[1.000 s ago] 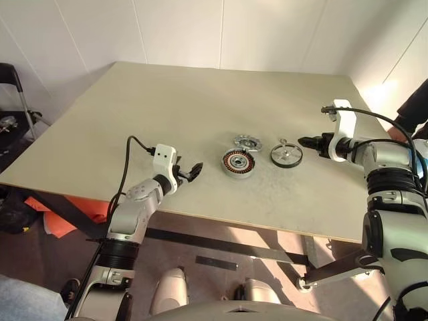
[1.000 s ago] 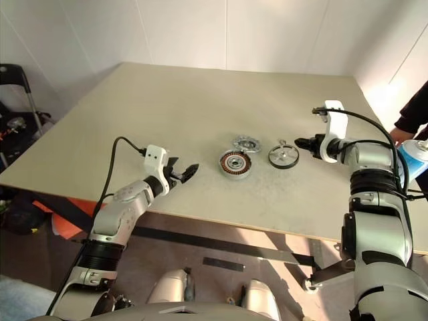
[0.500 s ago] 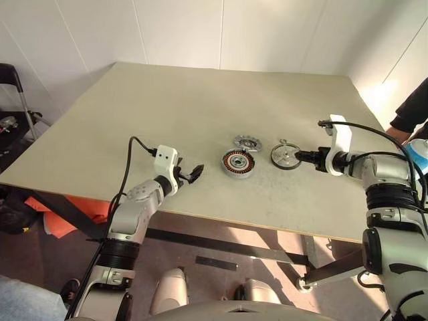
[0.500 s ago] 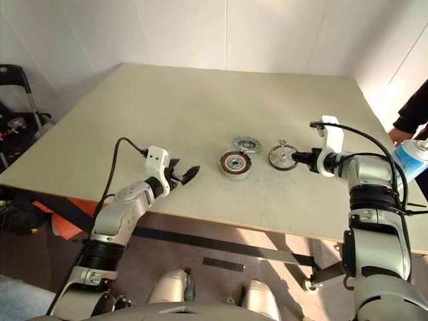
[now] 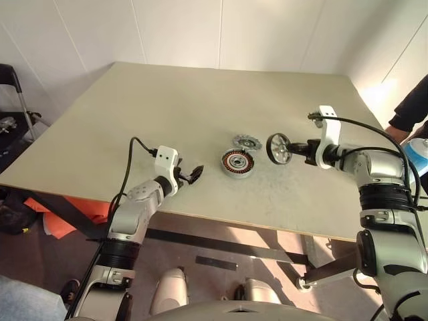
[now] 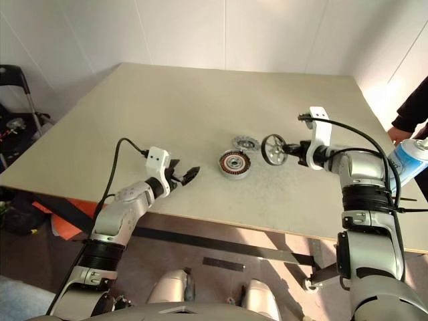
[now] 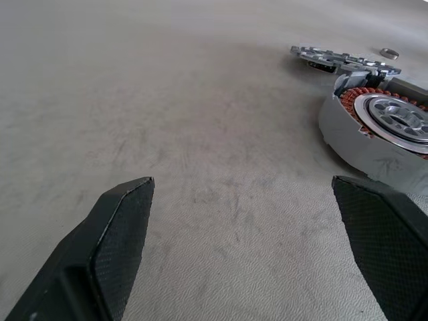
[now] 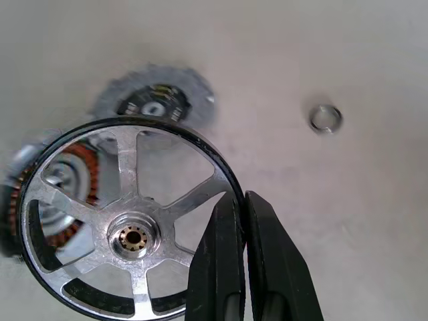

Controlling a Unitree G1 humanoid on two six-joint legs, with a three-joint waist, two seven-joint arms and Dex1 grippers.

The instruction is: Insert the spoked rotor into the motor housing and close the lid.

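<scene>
The spoked rotor (image 5: pixel 279 148) hangs on edge above the table, its dark rim pinched by my right gripper (image 5: pixel 295 148), which is shut on it; the right wrist view shows the ring and spokes (image 8: pixel 130 227) close up with the fingertips (image 8: pixel 231 207) clamped on the rim. The motor housing (image 5: pixel 238 162), with copper windings, sits on the table just left of the rotor. The notched lid (image 5: pixel 247 142) lies flat behind the housing. My left gripper (image 5: pixel 194 172) rests open near the table's front, left of the housing (image 7: pixel 381 130), with nothing between its fingers.
A small metal ring (image 8: pixel 326 118) lies on the table near the lid. A person's dark sleeve (image 5: pixel 408 107) and a blue-white can (image 6: pixel 404 159) are at the table's right edge. A black chair (image 5: pixel 10 87) stands far left. The table's front edge (image 5: pixel 267 227) is close.
My right gripper reached the rotor lying flat on the table, shut on its rim and lifted it on edge, moving left toward the housing. The left arm stayed put.
</scene>
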